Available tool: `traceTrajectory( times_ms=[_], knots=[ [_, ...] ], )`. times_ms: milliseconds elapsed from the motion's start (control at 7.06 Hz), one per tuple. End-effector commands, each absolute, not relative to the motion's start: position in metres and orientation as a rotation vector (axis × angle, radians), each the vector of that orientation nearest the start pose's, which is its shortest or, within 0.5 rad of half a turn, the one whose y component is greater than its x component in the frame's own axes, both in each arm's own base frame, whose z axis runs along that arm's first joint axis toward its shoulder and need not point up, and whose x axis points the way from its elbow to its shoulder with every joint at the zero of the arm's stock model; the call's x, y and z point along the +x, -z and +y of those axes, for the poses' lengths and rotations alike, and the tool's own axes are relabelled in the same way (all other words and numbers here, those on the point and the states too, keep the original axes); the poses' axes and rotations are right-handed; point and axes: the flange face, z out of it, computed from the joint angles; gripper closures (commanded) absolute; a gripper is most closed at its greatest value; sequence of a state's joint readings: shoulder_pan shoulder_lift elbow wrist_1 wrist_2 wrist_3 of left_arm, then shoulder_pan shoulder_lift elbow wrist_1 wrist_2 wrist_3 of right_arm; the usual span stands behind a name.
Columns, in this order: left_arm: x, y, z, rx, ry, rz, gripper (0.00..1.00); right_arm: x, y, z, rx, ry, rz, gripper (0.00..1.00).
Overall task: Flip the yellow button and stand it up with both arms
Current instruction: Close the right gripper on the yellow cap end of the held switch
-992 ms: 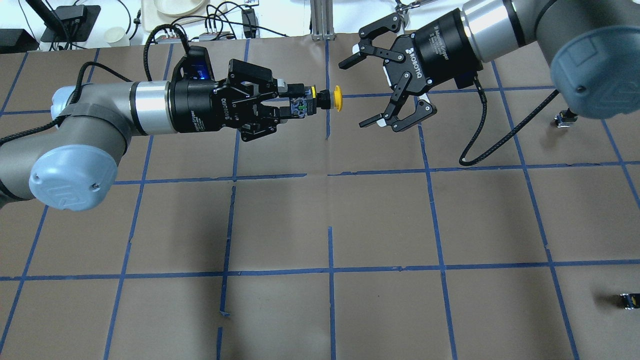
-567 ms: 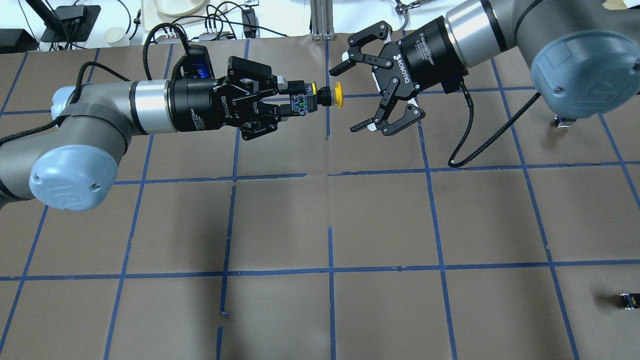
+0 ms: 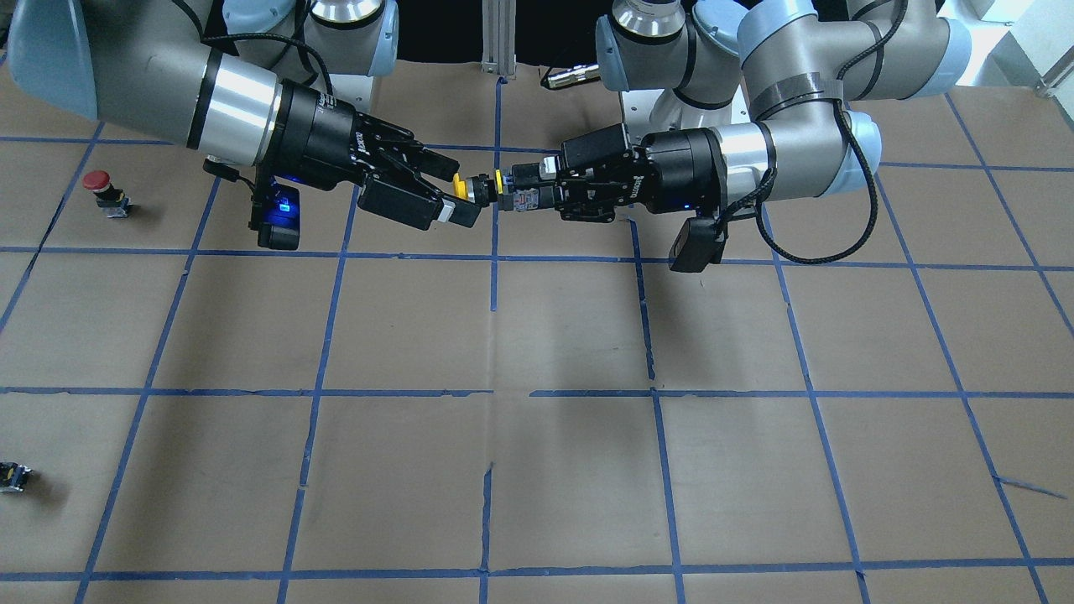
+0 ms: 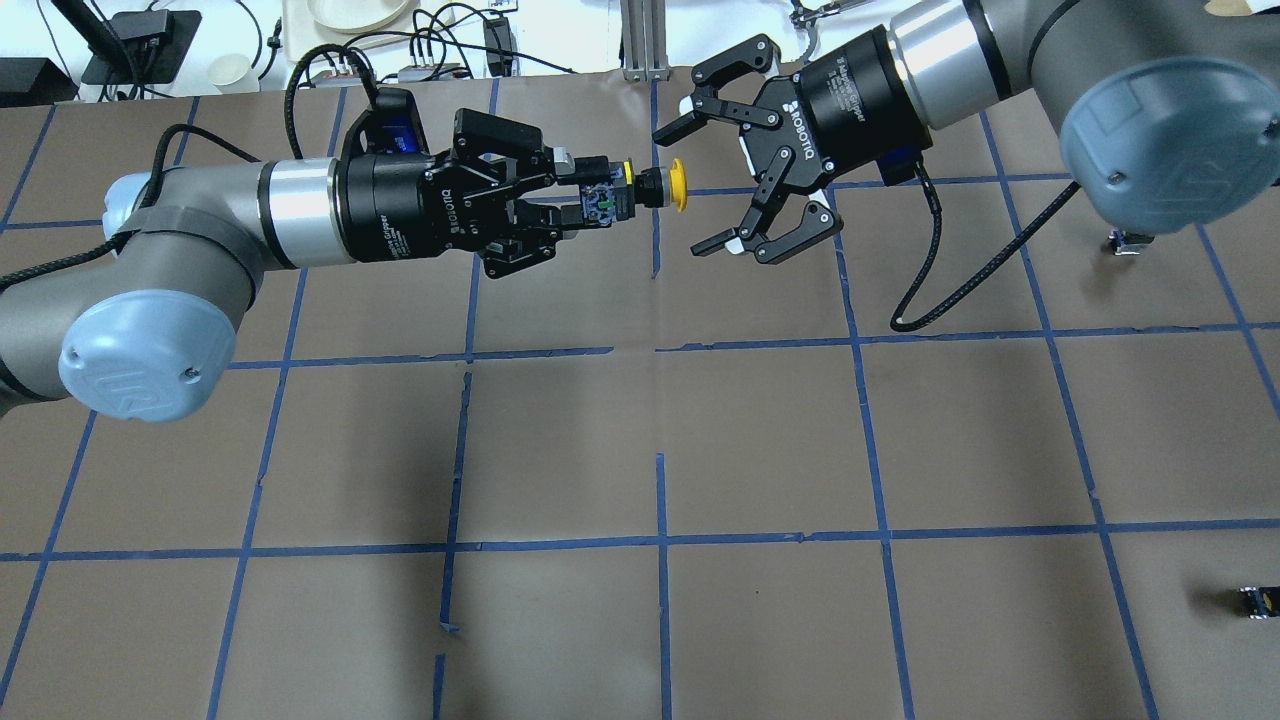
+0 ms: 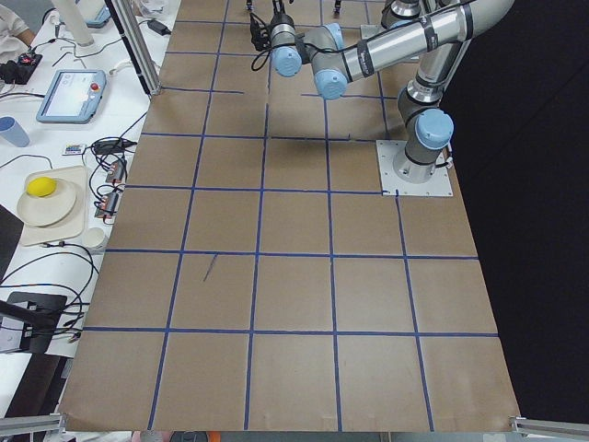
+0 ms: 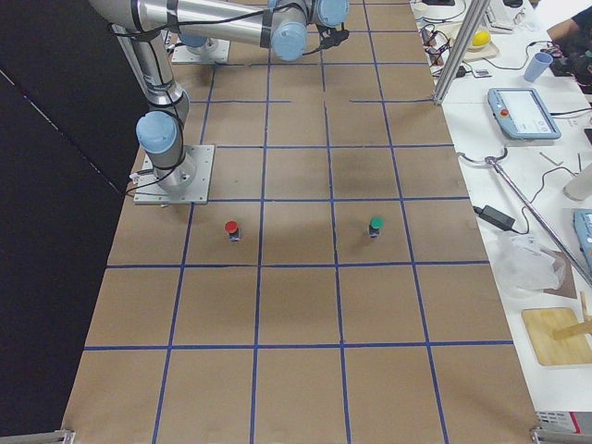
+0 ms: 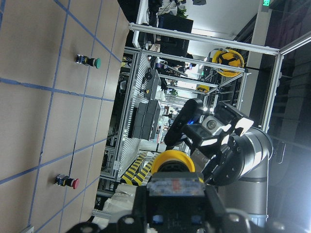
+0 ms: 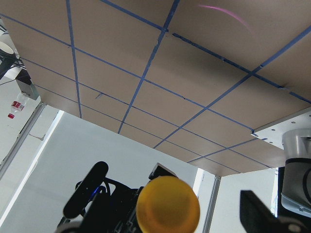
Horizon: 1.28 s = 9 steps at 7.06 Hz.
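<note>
The yellow button (image 4: 678, 187) is held sideways in the air, its round yellow cap pointing away from my left gripper (image 4: 582, 200), which is shut on its black and silver body. My right gripper (image 4: 686, 189) is open, with its fingertips level with the cap on either side and apart from it. In the front view the cap (image 3: 459, 186) sits between the right gripper's fingers (image 3: 457, 212), and the left gripper (image 3: 527, 199) holds the body. The left wrist view shows the cap (image 7: 173, 160), and the right wrist view shows it head-on (image 8: 167, 204).
A red-capped button (image 3: 100, 181) stands on the brown papered table on my right side and also shows in the right side view (image 6: 231, 228). A green-capped button (image 6: 376, 225) stands near it.
My right gripper has moved left toward the yellow cap, staying open, until its fingertips flank the cap. My left gripper has held the button nearly still.
</note>
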<state>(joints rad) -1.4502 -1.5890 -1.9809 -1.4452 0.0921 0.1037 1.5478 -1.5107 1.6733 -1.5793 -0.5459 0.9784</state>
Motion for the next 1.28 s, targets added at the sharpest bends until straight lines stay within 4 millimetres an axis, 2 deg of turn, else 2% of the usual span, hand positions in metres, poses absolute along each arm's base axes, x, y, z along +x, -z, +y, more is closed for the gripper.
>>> traceTrajectory(
  times_ms=[0, 283, 425, 567, 709, 850, 1134],
  knots=[
    [-0.176, -0.386, -0.482, 0.241, 0.079, -1.642, 0.95, 0.207, -0.456, -0.508, 1.137, -0.724, 1.873, 0.37],
    [-0.176, -0.385, -0.481, 0.239, 0.08, -1.643, 0.95, 0.206, -0.456, -0.509, 1.137, -0.723, 1.873, 0.72],
    [-0.176, -0.385, -0.481, 0.24, 0.082, -1.646, 0.95, 0.207, -0.456, -0.508, 1.134, -0.725, 1.868, 0.83],
    [-0.176, -0.386, -0.481, 0.239, 0.081, -1.648, 0.95, 0.207, -0.457, -0.509, 1.132, -0.731, 1.857, 0.89],
    [-0.176, -0.385, -0.481, 0.241, 0.085, -1.655, 0.64, 0.207, -0.457, -0.509, 1.132, -0.731, 1.857, 0.89],
    [-0.176, -0.386, -0.48, 0.26, 0.102, -1.653, 0.01, 0.204, -0.457, -0.51, 1.136, -0.726, 1.855, 0.89],
    [-0.176, -0.387, -0.48, 0.26, 0.103, -1.654, 0.01, 0.187, -0.46, -0.518, 1.162, -0.694, 1.844, 0.92]
  ],
)
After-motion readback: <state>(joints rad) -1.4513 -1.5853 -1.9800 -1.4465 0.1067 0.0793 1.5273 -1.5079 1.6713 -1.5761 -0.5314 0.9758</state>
